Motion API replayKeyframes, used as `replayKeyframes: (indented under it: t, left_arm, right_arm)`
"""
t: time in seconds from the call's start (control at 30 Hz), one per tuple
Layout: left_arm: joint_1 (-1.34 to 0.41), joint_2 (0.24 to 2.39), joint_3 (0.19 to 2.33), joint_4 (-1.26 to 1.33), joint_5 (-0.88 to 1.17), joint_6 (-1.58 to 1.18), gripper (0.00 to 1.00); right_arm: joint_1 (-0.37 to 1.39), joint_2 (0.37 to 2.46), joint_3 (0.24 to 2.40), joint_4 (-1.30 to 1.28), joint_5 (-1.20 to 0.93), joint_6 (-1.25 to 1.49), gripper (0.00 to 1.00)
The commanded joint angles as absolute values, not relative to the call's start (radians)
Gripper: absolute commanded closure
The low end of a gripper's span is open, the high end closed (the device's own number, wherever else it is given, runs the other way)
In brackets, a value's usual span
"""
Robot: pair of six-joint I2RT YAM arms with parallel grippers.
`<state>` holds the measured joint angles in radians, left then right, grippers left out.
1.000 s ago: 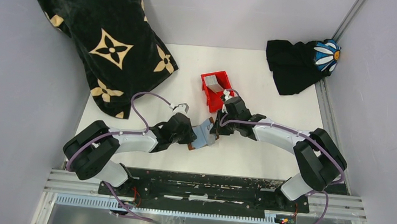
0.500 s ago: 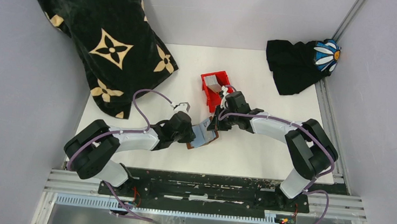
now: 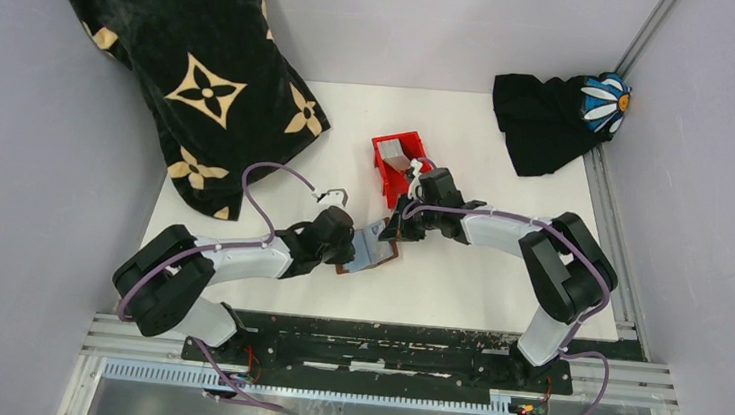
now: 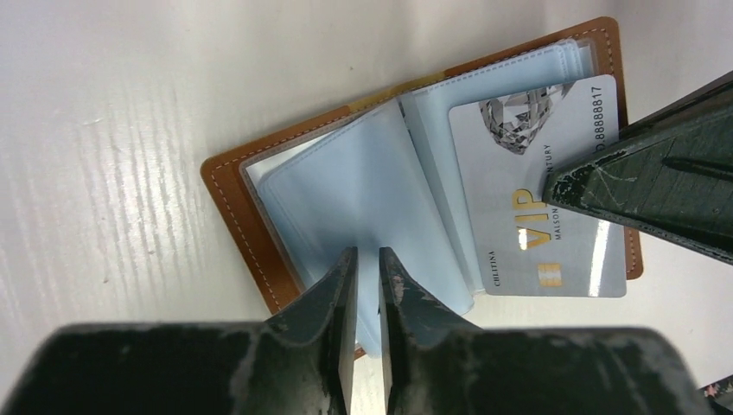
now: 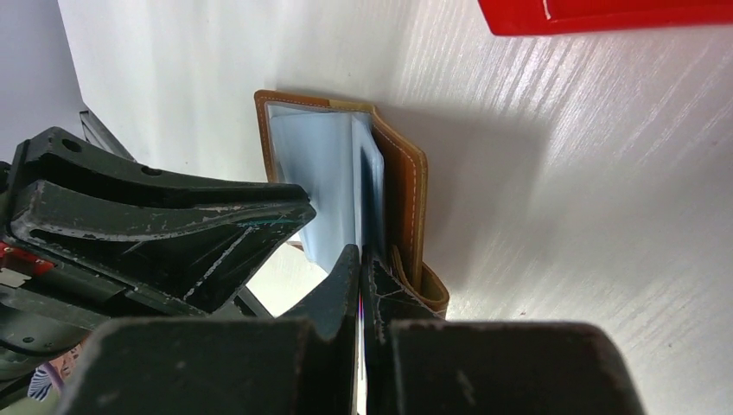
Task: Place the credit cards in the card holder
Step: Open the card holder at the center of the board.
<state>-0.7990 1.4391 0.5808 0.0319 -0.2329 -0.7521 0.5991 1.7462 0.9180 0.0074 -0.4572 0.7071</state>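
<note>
Toward the middle of the bench's (image 3: 477, 287) near edge, the brown card holder (image 4: 232, 201) lies open and flat, its light blue plastic sleeves fanned upward. The left claw (image 4: 364, 259) is slightly open at one raised sleeve (image 4: 346, 186), with only a thin slit between its fingers. From the other side, the right claw (image 5: 361, 252) is pinched tight on the edge of a silvery credit card (image 4: 510, 164) printed "VIP". That card lies over the holder's right half, against the sleeves. Whether it already sits inside a pocket cannot be told.

Just beyond the right claw, near the bench's centre, stands the red bin (image 3: 382, 175), with more grey cards (image 3: 395, 154) in it. A black flower-patterned cloth (image 3: 195, 62) drapes over the far left corner. A smaller black cloth with a daisy (image 3: 550, 118) sits in the far right corner.
</note>
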Motion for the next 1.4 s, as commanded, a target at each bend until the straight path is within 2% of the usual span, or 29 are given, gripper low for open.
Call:
replayKeyframes:
  t: [0.0,0.17,0.37,1.37]
  left_arm:
    - [-0.800,1.390,0.595,-0.049,-0.306,-0.700,0.73]
    - [-0.801,1.340,0.595,-0.068,-0.335,-0.701,0.63]
    - [-0.798,1.332,0.598,-0.088,-0.348,-0.699,0.60]
    - [-0.793,1.413,0.549,-0.064,-0.332,-0.703,0.71]
  right_arm:
    - [0.587,1.767,0.953,0.064,-0.486,0.731,0.99]
    - [0.576,1.812,0.944,0.104,-0.507,0.753,0.99]
    - [0.575,1.838,0.950,0.125,-0.520,0.769,0.99]
    - [0.590,1.803,0.974,0.137,-0.524,0.804,0.99]
